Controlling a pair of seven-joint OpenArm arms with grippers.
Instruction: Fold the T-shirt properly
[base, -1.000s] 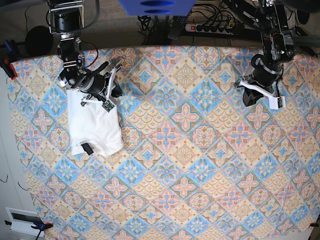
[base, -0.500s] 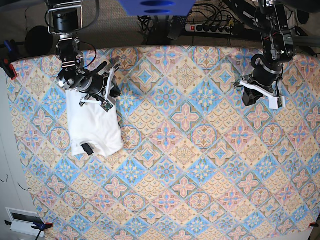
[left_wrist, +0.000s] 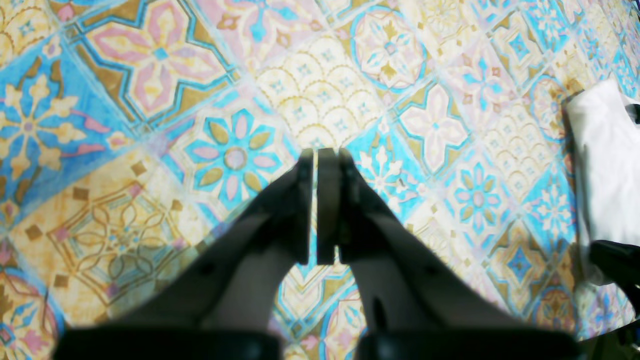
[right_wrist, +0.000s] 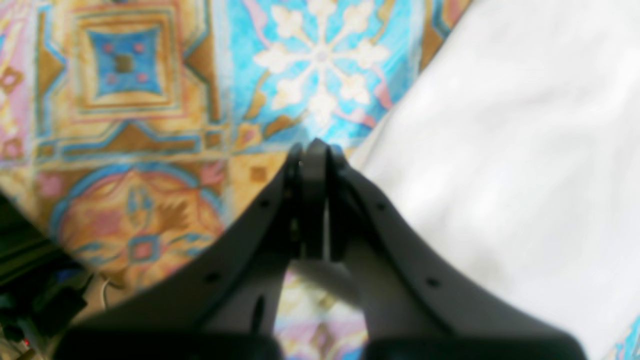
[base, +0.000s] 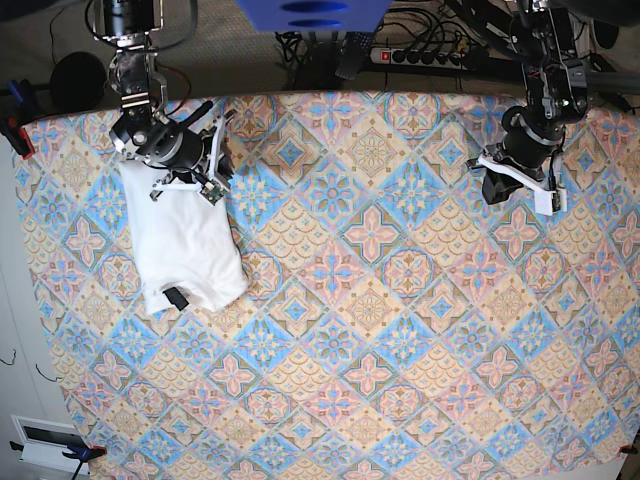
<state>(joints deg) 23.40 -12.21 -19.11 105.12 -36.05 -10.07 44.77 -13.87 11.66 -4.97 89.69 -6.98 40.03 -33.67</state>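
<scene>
A white T-shirt (base: 186, 245) lay folded into a soft, rumpled rectangle near the left edge of the patterned tile-print worktop (base: 400, 330). Its print was hidden; only a small dark label (base: 176, 297) showed. The right hand (base: 222, 158), clenched and empty, hovered at its far corner. The left hand (left_wrist: 315, 156), clenched too, held nothing, well apart.

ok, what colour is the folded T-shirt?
White, with a small dark label near its lower edge. The T-shirt shows best in the base view.
</scene>
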